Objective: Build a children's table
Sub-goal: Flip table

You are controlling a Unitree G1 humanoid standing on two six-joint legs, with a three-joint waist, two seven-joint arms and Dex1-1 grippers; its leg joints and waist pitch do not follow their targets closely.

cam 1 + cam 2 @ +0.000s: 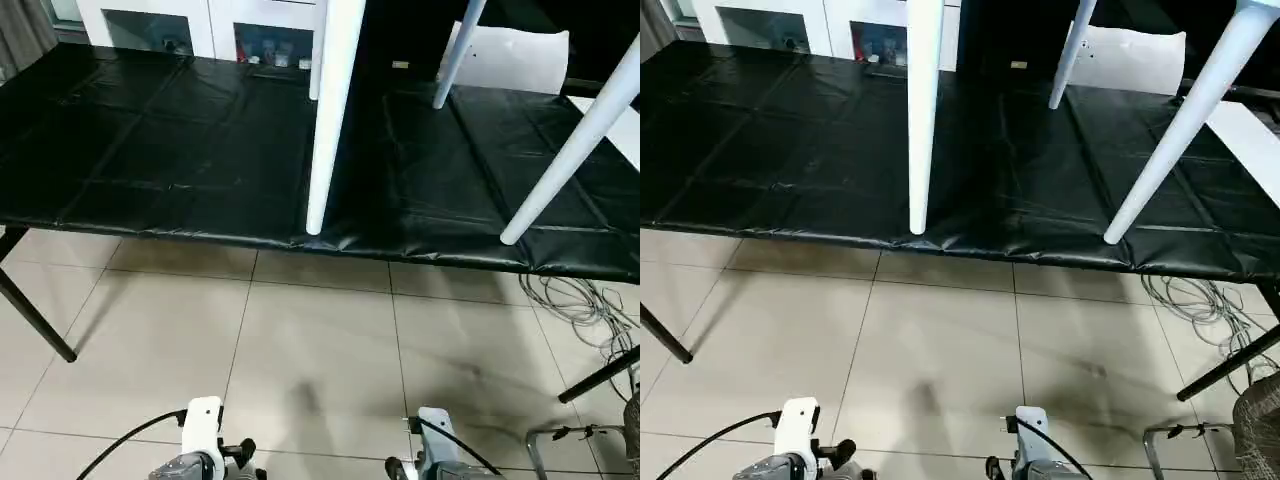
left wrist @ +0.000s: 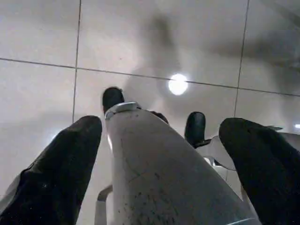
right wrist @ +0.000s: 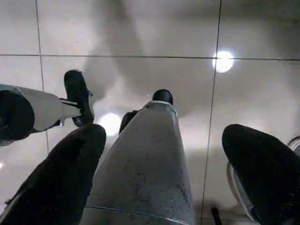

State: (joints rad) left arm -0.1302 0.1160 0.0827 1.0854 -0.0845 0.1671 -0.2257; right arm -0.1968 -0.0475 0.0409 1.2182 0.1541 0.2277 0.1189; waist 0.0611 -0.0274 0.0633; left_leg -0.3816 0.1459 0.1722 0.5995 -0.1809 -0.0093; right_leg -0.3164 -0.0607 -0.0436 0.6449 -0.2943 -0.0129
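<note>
Three white legs (image 1: 333,120) hang above the black table (image 1: 150,150). Each wrist view shows a hand, left hand (image 2: 159,154) and right hand (image 3: 159,159), spread open around a grey tube over floor tiles.

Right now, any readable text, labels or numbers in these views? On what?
No text can be read.
Small pale tag on the dark surface behind the black work table: too small to read.
Items behind the white cabinet's glass doors: too small and blurred.
White table legs: no markings visible.
</note>
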